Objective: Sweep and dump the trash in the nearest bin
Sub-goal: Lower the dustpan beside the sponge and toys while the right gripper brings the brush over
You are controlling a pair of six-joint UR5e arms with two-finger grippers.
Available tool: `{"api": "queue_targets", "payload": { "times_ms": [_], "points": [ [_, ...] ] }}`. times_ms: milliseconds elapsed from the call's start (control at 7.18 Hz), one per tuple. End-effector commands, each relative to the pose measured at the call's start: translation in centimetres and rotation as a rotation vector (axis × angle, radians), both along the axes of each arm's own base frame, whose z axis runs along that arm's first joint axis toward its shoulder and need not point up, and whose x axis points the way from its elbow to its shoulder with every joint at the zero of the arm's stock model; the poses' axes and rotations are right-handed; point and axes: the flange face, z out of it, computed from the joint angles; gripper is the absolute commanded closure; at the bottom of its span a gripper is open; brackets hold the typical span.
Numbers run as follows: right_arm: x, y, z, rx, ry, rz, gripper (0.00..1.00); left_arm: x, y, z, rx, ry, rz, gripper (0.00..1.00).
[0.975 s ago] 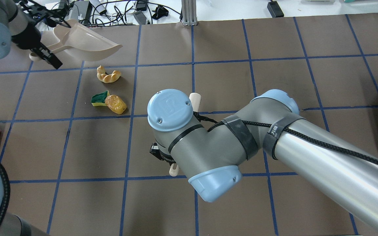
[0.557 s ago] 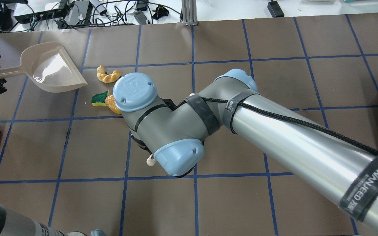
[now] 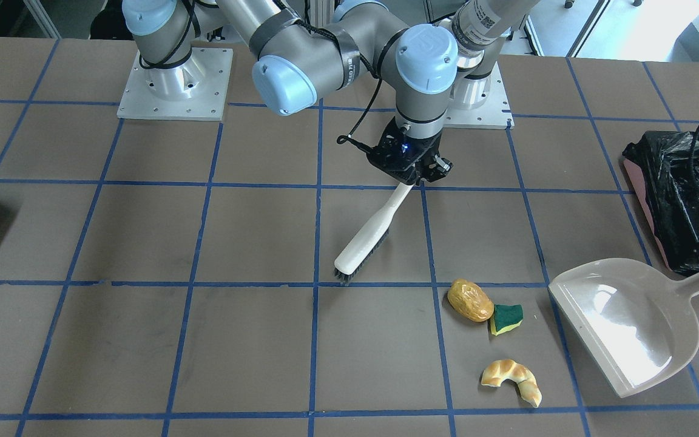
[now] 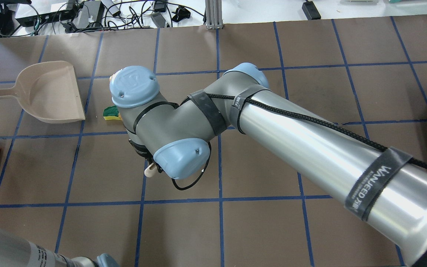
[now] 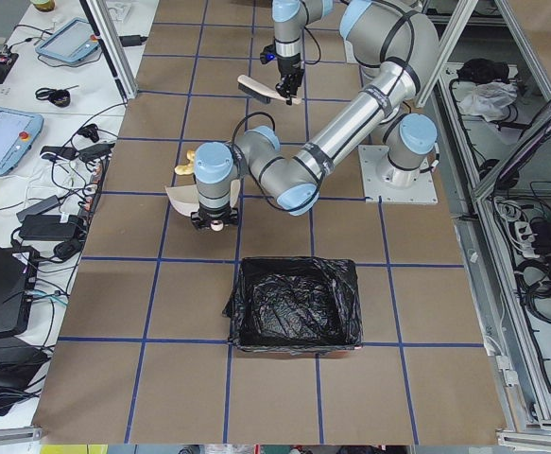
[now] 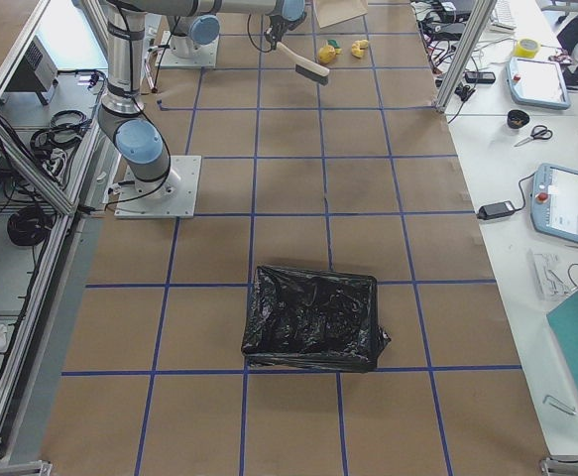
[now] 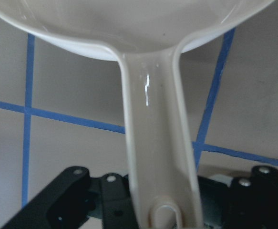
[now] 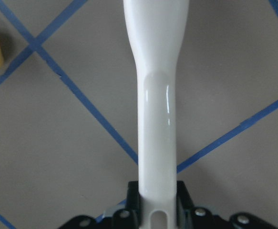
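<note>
The brush [image 3: 364,237] is clamped in the right pincer [image 3: 413,176], the dustpan [image 3: 622,321] in the left pincer [image 7: 154,210]. Seen from the front, potato [image 3: 469,300], sponge [image 3: 506,318] and croissant [image 3: 510,376] are laid on the counter [image 3: 143,243] at the dustpan's 9 o'clock, the bin [image 3: 671,182] at its 1 o'clock.

Brown tabletop [image 3: 113,340] with a blue grid; cream dustpan [image 3: 628,328]; white brush [image 3: 364,237]; golden potato [image 3: 469,300]; green-yellow sponge [image 3: 506,318]; tan pastry [image 3: 510,376]; black-lined pink bin [image 3: 680,188].

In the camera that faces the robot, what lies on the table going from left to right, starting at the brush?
Brush → potato-like lump → sponge wedge → dustpan. The croissant-like pastry sits below the sponge and the bin overlaps the dustpan, so neither is placed.
</note>
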Motion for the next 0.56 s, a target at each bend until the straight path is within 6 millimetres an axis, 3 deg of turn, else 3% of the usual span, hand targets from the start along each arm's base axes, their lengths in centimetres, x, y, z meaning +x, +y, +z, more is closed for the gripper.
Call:
{"api": "queue_targets", "payload": {
  "times_ms": [0,279,418],
  "points": [
    [7.6,-1.2,-1.1,-0.017,-0.008,-0.024,1.00,1.2,-1.2,-2.9,-0.018,-0.032,-0.060,1.00],
    [13.5,-1.3,-2.0,0.020,0.000,-0.047,1.00,0.7,-1.8,-4.2,-0.010,-0.023,-0.074,1.00],
    [14.9,-1.0,-2.6,0.022,-0.004,-0.051,1.00,0.3,-2.2,-4.6,-0.011,-0.026,-0.092,1.00]
  ]
}}
